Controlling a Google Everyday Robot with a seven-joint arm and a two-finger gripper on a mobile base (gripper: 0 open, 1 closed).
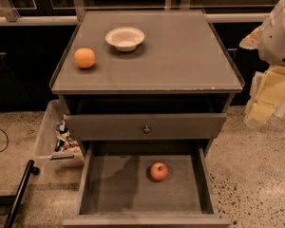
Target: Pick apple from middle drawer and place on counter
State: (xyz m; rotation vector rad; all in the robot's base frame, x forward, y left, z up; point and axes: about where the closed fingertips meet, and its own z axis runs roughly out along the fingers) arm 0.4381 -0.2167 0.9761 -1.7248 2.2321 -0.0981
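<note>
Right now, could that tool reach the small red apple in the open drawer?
Probably yes: the small round red apple lies uncovered in the pulled-out grey-brown wooden drawer, nothing above it. The tool hangs off to the right, well apart.

On the bench (180,56) the orange (85,58) sits at nine o'clock, the bowl (125,38) at eleven; the apple (158,171) lies in the open drawer (116,186) below at six, and the claw (266,106) hangs beside the bench at three.
</note>
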